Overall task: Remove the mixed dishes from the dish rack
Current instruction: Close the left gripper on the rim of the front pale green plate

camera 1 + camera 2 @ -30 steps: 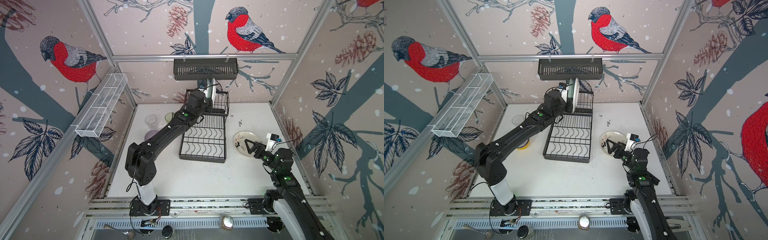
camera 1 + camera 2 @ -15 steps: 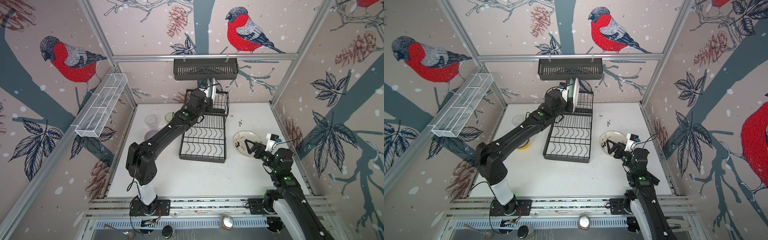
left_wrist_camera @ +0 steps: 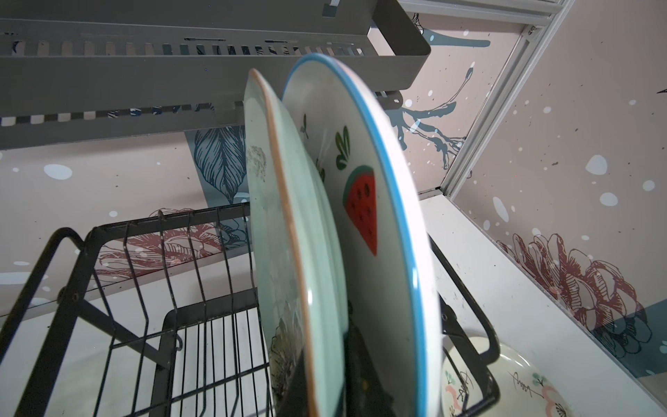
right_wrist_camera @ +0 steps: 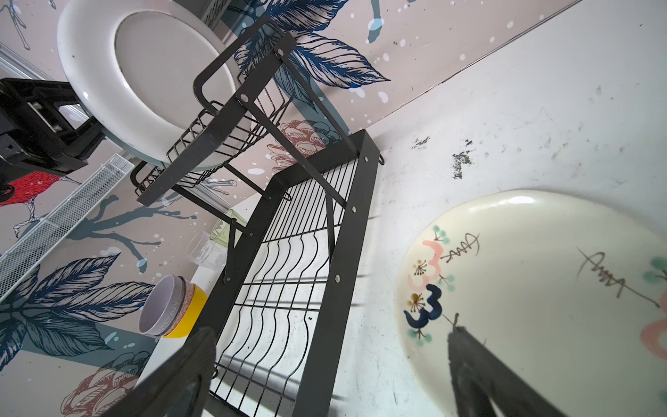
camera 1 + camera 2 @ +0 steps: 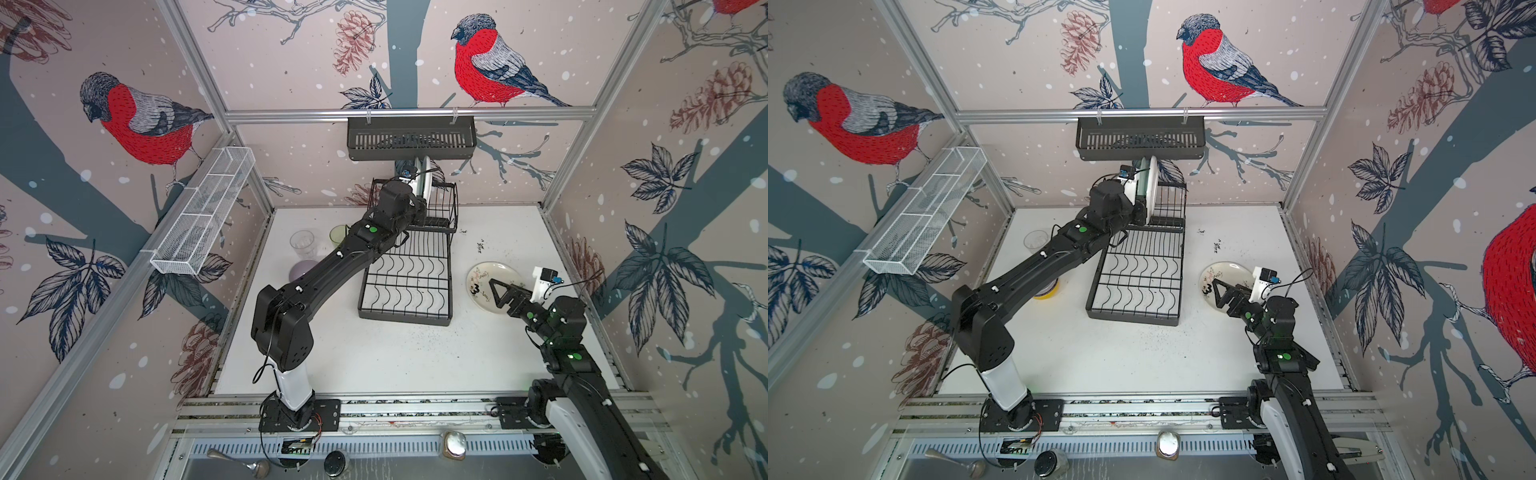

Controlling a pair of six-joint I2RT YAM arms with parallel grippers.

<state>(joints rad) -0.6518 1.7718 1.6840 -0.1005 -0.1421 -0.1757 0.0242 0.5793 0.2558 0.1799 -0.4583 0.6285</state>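
Note:
The black dish rack (image 5: 405, 286) (image 5: 1142, 286) stands mid-table. On its upper tier two plates stand on edge: a mint plate (image 3: 288, 224) (image 5: 1144, 178) and, behind it, a watermelon-print white plate (image 3: 371, 202) (image 5: 426, 178). My left gripper (image 3: 325, 382) (image 5: 417, 203) is shut on the mint plate's lower rim, with one finger on each face. My right gripper (image 4: 325, 375) (image 5: 496, 293) hangs open and empty over the near edge of a cream floral plate (image 4: 534, 281) (image 5: 482, 270), which lies flat on the table right of the rack.
Left of the rack sit stacked lilac, pink and yellow bowls (image 4: 169, 307) (image 5: 301, 270), a clear glass (image 5: 302, 243) and a green glass (image 5: 338, 235). A black slotted basket (image 5: 411, 137) hangs on the back rail just above the plates. A white mesh basket (image 5: 203, 216) hangs on the left wall.

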